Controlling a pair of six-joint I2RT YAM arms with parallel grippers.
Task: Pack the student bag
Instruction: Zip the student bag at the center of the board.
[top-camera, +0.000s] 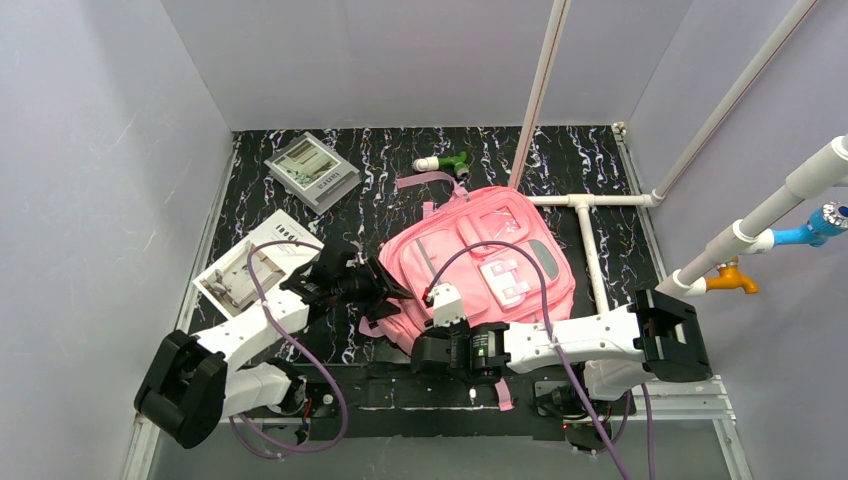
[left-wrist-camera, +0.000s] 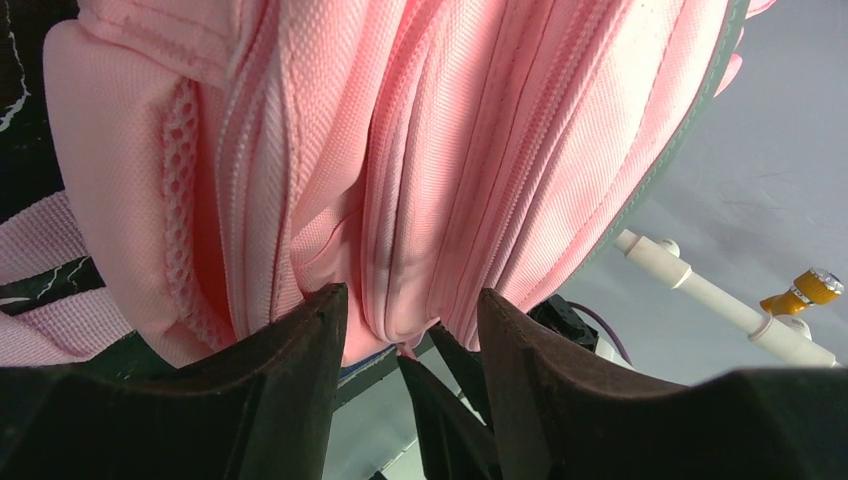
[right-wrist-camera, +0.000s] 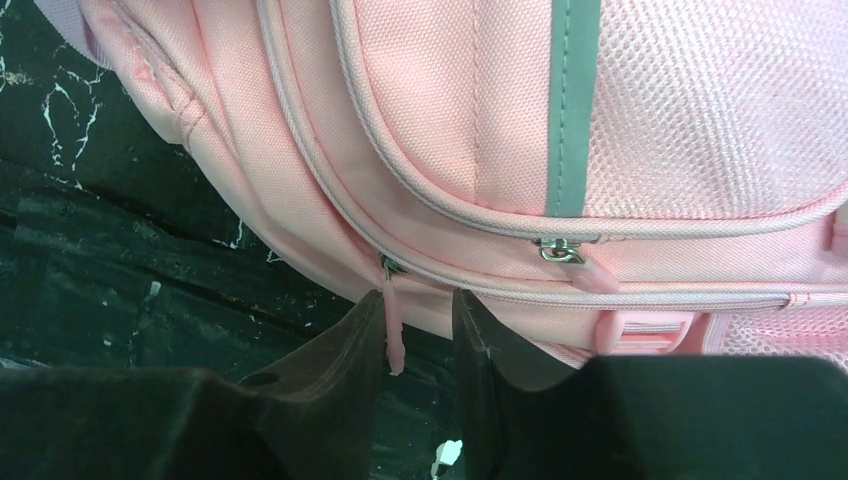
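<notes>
Both grippers are sitting at the near corner of the student bag (top-camera: 490, 250), which is lying askew mid-tabletop (top-camera: 600, 170). The right gripper (right-wrist-camera: 415, 300) is standing spread with the zipper pull (right-wrist-camera: 393, 335) hanging between its fingers. The left gripper (left-wrist-camera: 410, 300) is straddling a fold, and I cannot tell whether it is clamping.

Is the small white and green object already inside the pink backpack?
No, the white and green object lies on the black table just beyond the student bag, out in the open.

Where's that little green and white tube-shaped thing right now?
In the top view, the small green and white tube lies at the back, just beyond the soft pink fabric backpack and right of the grey flat box.
</notes>
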